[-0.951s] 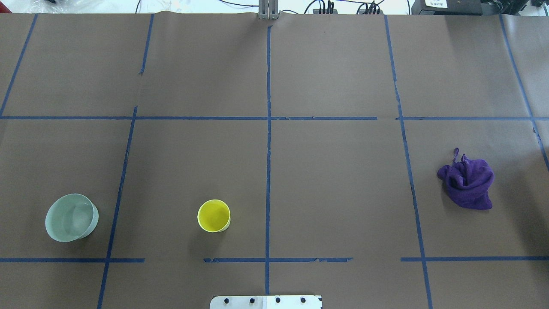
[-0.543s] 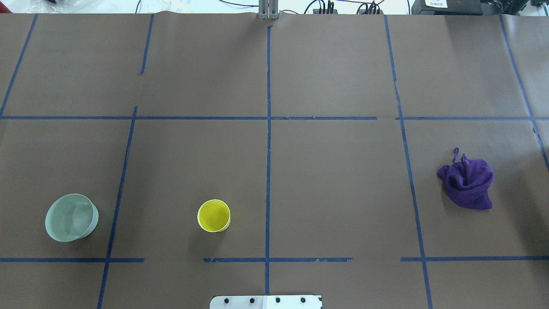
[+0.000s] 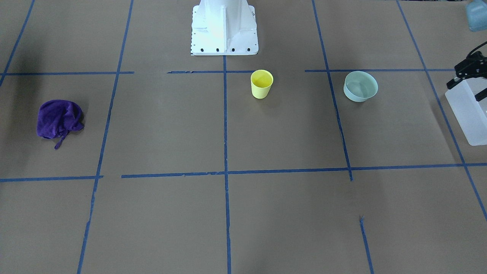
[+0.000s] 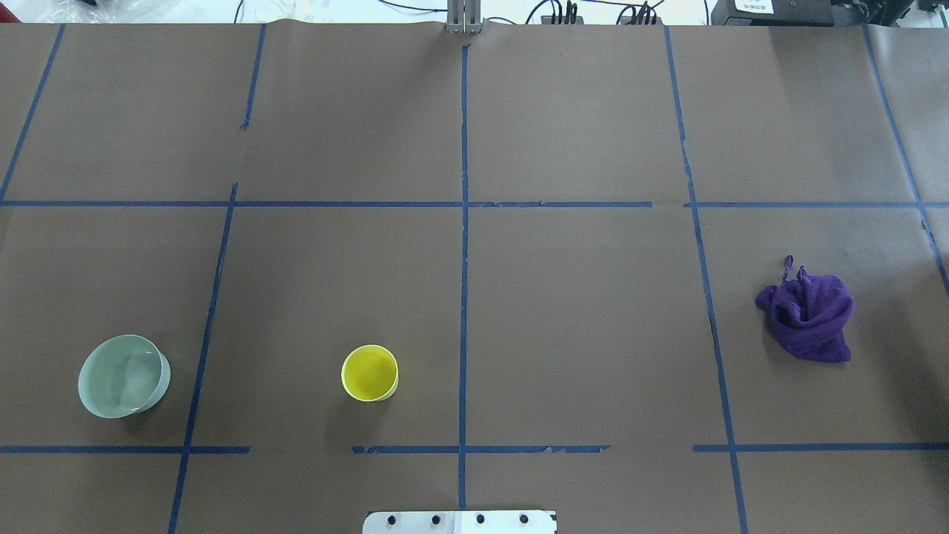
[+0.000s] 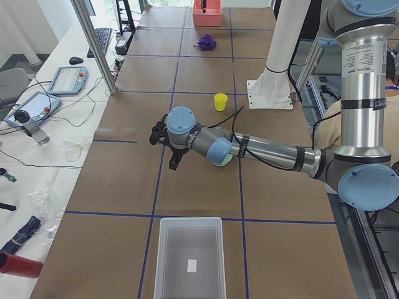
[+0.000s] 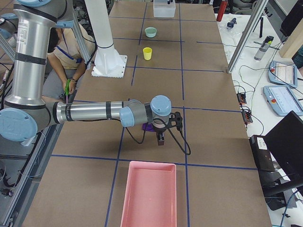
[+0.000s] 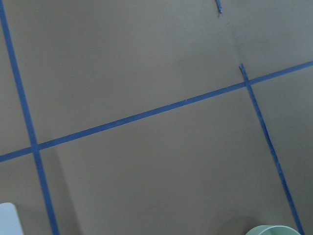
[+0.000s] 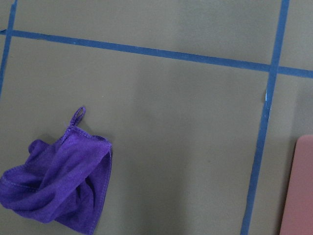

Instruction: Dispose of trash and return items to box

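Note:
The yellow cup [image 4: 369, 373] stands upright near the robot base, also in the front view [image 3: 261, 83]. The mint-green bowl [image 4: 124, 376] stands upright to its left, also in the front view [image 3: 360, 86]; its rim shows in the left wrist view [image 7: 274, 230]. The frosted white box [image 3: 468, 114] sits at the table's left end and looks empty in the left side view [image 5: 190, 261]. My left gripper [image 3: 467, 88] hovers between bowl and box with its fingers apart and empty. My right gripper [image 6: 169, 132] hovers beside the purple cloth, open and empty.
A crumpled purple cloth [image 4: 808, 315] lies on the table's right side, also in the right wrist view [image 8: 58, 191]. A pink tray [image 6: 149, 198] sits at the table's right end. The white robot base [image 3: 224, 26] stands at the near edge. Blue tape lines grid the brown table.

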`<state>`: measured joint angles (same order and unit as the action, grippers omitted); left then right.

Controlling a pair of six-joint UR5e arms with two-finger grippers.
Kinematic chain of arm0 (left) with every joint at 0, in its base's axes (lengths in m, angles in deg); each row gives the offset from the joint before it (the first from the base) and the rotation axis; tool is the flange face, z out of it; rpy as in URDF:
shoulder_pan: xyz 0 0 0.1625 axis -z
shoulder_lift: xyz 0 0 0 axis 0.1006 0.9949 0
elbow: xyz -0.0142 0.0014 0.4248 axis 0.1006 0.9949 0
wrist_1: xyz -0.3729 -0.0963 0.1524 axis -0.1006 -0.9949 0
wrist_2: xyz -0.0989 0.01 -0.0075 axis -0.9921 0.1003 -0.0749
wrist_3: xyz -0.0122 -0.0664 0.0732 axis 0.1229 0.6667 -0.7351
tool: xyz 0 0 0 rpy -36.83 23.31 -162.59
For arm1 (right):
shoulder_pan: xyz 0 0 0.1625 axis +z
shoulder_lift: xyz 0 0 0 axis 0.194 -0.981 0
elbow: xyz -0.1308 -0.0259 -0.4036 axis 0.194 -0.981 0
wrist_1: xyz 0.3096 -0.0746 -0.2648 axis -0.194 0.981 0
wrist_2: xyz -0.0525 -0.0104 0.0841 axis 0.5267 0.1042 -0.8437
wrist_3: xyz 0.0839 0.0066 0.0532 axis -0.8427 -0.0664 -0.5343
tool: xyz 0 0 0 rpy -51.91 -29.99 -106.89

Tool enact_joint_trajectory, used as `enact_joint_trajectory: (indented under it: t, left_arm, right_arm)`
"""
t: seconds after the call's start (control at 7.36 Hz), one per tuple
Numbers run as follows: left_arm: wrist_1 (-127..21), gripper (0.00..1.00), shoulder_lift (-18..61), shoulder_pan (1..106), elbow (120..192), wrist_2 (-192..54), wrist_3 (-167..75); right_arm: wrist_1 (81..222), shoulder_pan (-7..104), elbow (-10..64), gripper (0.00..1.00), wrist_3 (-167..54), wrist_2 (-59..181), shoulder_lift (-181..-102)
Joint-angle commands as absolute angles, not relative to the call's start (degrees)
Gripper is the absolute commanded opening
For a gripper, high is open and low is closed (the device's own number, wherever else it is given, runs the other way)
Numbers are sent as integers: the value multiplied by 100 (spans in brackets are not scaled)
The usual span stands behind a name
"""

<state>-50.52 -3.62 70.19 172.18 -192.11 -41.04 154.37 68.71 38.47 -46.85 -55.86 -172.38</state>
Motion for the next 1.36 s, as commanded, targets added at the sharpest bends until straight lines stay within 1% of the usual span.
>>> enact_joint_trajectory:
  t: [0.0,0.14,0.54,0.68,0.81,0.95,1.22]
  left_arm:
    - [-5791,100,-405,5627,17818,-18989,-1630]
    - [-5802,100,-300,4566,18371,-18135,11]
    - [-5697,100,691,2776,18386,-17127,2226]
    - [-4965,100,1103,2293,18385,-16698,2529]
    - [-3696,100,1838,2131,18359,-16259,2506]
    - [-3344,100,2202,1947,18106,-16054,2506]
    - [-3262,100,2223,1831,18034,-15755,2506]
  right_arm:
    - [15106,6643,3695,100,-4713,-5392,-17218]
    - [15115,6555,3677,100,-4721,-5399,-17157]
    - [15115,6466,3537,100,-4730,-5399,-17043]
    - [15115,6405,3371,100,-4730,-5407,-17016]
    - [15115,6352,3221,100,-4730,-5416,-16911]
    - [15115,6343,3202,100,-4730,-5425,-16902]
    - [15115,6317,3167,100,-4730,-5425,-16893]
